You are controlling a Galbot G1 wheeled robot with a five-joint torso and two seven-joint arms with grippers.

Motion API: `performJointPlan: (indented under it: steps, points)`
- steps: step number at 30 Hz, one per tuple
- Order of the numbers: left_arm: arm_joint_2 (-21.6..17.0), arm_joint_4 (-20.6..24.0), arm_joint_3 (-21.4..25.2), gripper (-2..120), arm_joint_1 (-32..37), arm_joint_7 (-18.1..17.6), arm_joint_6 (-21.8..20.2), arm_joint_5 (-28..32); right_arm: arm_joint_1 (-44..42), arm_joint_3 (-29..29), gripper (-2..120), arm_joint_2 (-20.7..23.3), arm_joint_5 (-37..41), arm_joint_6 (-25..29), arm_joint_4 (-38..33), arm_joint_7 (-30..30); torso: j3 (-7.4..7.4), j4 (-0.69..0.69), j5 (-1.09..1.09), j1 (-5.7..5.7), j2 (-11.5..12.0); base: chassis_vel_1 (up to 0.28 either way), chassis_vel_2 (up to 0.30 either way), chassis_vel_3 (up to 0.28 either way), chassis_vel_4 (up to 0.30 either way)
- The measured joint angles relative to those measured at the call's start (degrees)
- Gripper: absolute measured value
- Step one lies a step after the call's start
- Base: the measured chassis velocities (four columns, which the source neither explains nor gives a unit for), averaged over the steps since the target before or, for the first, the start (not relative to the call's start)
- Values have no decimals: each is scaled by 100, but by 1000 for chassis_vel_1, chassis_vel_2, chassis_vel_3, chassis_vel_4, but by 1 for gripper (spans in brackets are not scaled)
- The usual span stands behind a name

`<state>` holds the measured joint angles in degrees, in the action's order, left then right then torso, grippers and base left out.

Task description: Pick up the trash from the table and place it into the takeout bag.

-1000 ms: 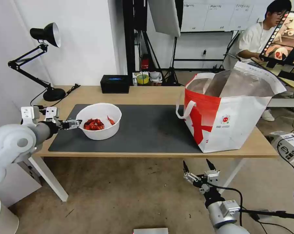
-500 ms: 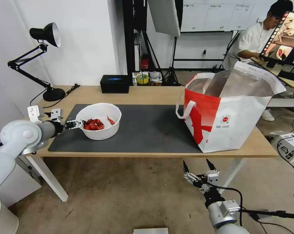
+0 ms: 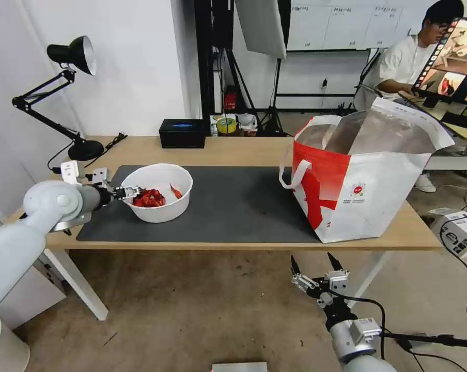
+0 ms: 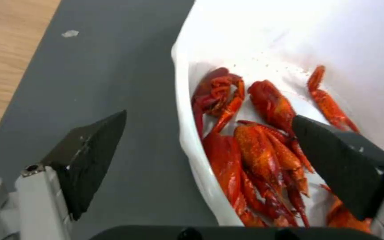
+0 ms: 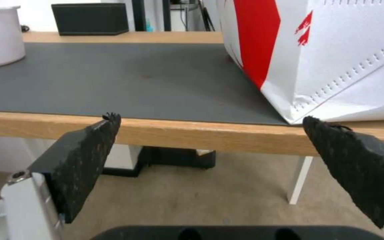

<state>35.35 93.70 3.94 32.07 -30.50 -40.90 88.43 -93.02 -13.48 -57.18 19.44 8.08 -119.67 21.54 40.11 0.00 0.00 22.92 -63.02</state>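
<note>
The left gripper (image 3: pixel 131 192), jaws open astride the nine-o'clock rim of the crayfish-shell bowl (image 3: pixel 164 209), is mid-grasp and must next pinch that wall; the right gripper (image 3: pixel 318 268) idles open below the table (image 3: pixel 233 150).

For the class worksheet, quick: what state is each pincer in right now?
Left pincer: open, straddling the white bowl's rim, one finger inside, one outside.
Right pincer: open, empty, below the table edge.
</note>
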Motion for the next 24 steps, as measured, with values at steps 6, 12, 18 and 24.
performJointPlan:
  steps: [6, 12, 18, 24]
  points:
    - [26, -45, -94, 100, -100, -126, -57, 72, 0, 0, 100, 0, 0, 0, 0, 0, 0, 0, 0, 0, 0, 0, 0, 0, 0]
    - [9, -24, -179, 84, -156, -198, -81, 167, 0, 0, 100, 0, 0, 0, 0, 0, 0, 0, 0, -1, 0, 0, 0, 0, 0]
    - [-9, 30, -220, 62, -139, -198, -103, 188, 0, 0, 100, 0, 0, 0, 0, 0, 0, 0, 0, -1, 0, 0, 0, 0, 0]
    - [-20, 52, -288, 42, -147, -205, -111, 188, 0, 0, 100, 0, 0, 0, 0, 0, 0, 0, 0, -1, 0, 0, 0, 0, 0]
